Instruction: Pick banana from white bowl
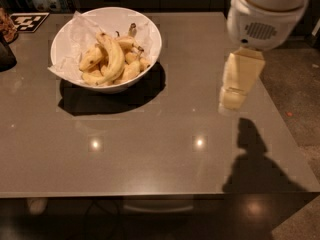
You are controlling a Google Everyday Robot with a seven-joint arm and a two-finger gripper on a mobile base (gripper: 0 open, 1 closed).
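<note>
The white bowl [150, 31], lined with crumpled white paper, stands at the far left of the grey table. Several bananas lie in it. The banana [115, 58], long, curved and pale yellow, lies on top of the shorter ones, its dark tip toward the back. My gripper [231, 100] hangs from the white arm over the right part of the table, well to the right of the bowl and above the surface. It holds nothing that I can see.
A black-and-white tag [27, 21] lies at the far left corner. A dark object [6, 54] sits at the left edge. The table's right edge [285, 124] drops to the floor. Dark cabinets stand behind.
</note>
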